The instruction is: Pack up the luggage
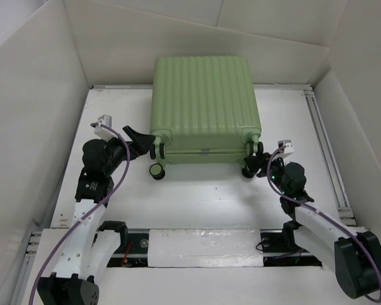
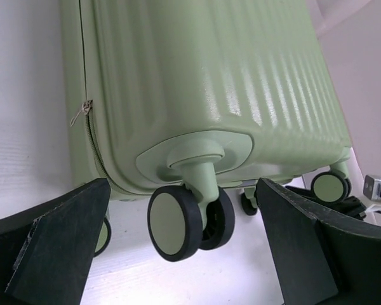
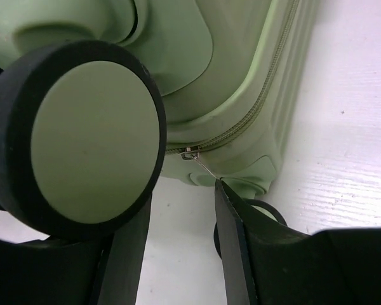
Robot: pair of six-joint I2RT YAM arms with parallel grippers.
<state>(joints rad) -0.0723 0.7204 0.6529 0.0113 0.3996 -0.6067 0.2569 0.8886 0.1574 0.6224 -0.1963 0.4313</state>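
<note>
White panels (image 1: 32, 95) are walling in a white surface (image 1: 197, 203) on three sides. At the near edge, both arms are reaching forward from a white mounting rail (image 1: 203, 244), with purple cables (image 1: 117, 175) looping along them. The left gripper (image 2: 183, 187) is standing wide open, its fingers flanking the near left wheel (image 2: 174, 222) without touching it. The right gripper (image 3: 183, 197) is also standing open, with a narrower gap. The near right wheel (image 3: 92, 140) is crowding in front of one of its fingers and blocking much of that wrist view. A thin zipper pull (image 3: 190, 152) is hanging down toward the tip of the other finger, not clamped.

Beyond both grippers the luggage (image 1: 205, 105) is lying flat and zipped shut, ribbed shell up, wheels pointing toward the arms and its far end sitting near the back panel. Another zipper pull (image 2: 82, 111) is dangling on its left side seam. A metal track (image 1: 327, 152) is running along the surface's right edge, well apart from the luggage.
</note>
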